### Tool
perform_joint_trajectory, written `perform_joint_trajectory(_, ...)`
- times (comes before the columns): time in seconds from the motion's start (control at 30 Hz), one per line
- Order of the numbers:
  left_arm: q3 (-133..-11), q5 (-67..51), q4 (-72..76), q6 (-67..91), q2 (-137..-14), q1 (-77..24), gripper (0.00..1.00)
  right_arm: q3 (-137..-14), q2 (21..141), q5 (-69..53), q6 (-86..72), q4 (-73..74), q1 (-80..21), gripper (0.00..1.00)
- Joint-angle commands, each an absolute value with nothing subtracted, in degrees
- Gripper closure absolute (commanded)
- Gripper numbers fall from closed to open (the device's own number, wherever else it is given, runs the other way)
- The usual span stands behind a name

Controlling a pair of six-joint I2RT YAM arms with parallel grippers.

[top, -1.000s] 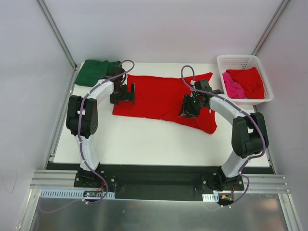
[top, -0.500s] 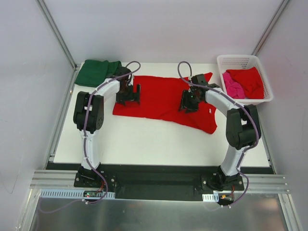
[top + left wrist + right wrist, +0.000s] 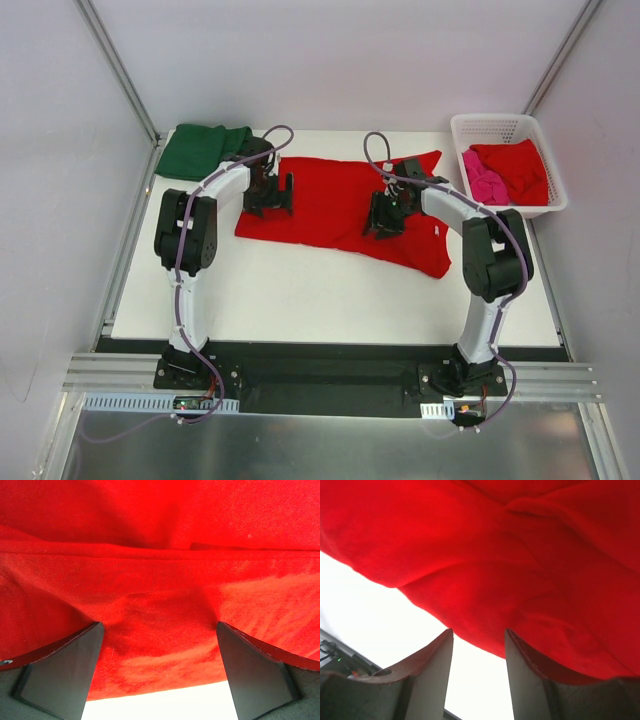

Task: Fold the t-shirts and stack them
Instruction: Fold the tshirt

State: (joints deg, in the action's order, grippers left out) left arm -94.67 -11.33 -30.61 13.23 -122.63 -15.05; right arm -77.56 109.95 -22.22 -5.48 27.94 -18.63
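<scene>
Bare desk (image 3: pixel 300 290) at 6 o'clock. The red t-shirt (image 3: pixel 335 205) is spread flat mid-desk, long axis 9-to-3, with one corner trailing toward 4 o'clock.

The right hand (image 3: pixel 385 213) is over the shirt's 3 o'clock half, fingers partway apart, nothing clamped. Wrist view: cloth edge runs just past the fingertips, white desk in the gap.

The left hand (image 3: pixel 270 195) is over the shirt's 9 o'clock end, fingers wide apart, near hem lying between them, unpinched.

The green t-shirt (image 3: pixel 200 150) is folded at the 10 o'clock corner. The basket (image 3: pixel 500 125) at 2 o'clock holds a second red t-shirt (image 3: pixel 520 170) and a pink t-shirt (image 3: pixel 482 182).
</scene>
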Motion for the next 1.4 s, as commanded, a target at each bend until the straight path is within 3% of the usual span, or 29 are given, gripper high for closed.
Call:
perform_joint_trajectory(0.0,-93.1,-11.7,-31.1,13.0,-122.8,-15.6,0.04,-76.7,110.9,-30.2,-5.5,23.0,-18.7,0.52)
perform_joint_trajectory(0.3,-91.1,-11.5,-31.0,13.2,-121.8,-15.6,0.04,-73.4,111.5,-35.6,-6.7,19.0,-18.7,0.51)
perform_joint_trajectory(0.6,-86.8,-9.7,-30.1,13.3,-119.1,-15.7,0.04,-75.3,111.2,-21.3,-1.8,29.4,-19.6,0.5)
perform_joint_trajectory(1.37,-75.2,-5.7,-29.4,14.9,-111.1,-15.7,0.04,-63.6,104.8,-19.6,-2.7,31.9,-29.6,0.49)
